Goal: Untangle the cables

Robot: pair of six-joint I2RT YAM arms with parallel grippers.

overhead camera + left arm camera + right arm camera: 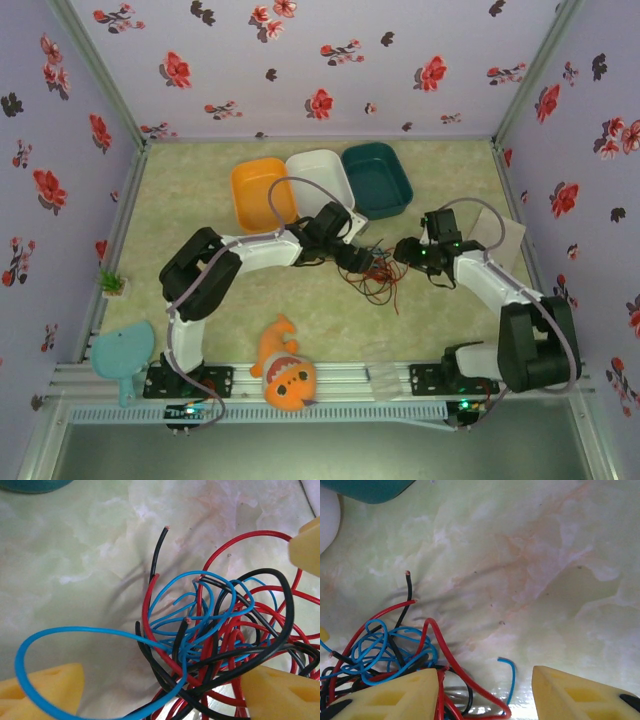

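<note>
The cables [378, 278] lie as one knot of red, black and light blue wire on the green mat at mid-table. My left gripper [356, 261] hovers at the knot's left edge and my right gripper [404, 251] at its upper right. In the left wrist view the tangle [215, 635] sits between the open left gripper [162, 695], and a long blue loop [30, 650] sweeps over the left finger. In the right wrist view the open right gripper [487, 695] has a red loop [470, 680] and a blue wire end [510, 672] between its fingers. The rest of the knot [385, 650] lies to the left.
Orange [262, 192], white [320, 180] and teal [376, 178] bins stand in a row behind the knot. An orange fish plush [285, 370] and a light blue scoop [125, 355] lie at the near edge. A pale sheet [500, 235] lies at the right.
</note>
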